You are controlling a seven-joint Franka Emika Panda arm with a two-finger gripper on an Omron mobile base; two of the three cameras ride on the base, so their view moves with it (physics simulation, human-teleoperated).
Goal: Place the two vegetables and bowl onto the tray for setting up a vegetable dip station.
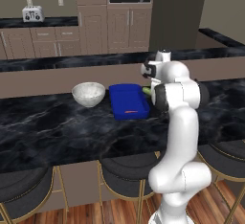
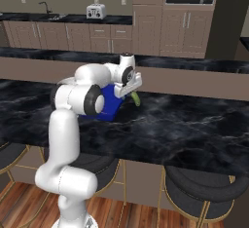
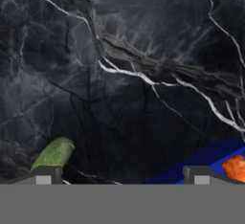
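Your jaws stand wide and empty — carrot piece (image 1: 130, 111) lies in the blue tray (image 1: 125, 95), yellow-green vegetable (image 3: 52, 154) beside it on the worktop (image 3: 119, 74).

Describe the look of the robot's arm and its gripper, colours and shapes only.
The arm is glossy white, built of thick rounded tube segments with bulbous elbows, joined by dark grey to black joint rings. The gripper ends in two small dark, blocky finger tips, each with a pale square patch. No cables show, but the white base has dark markings.
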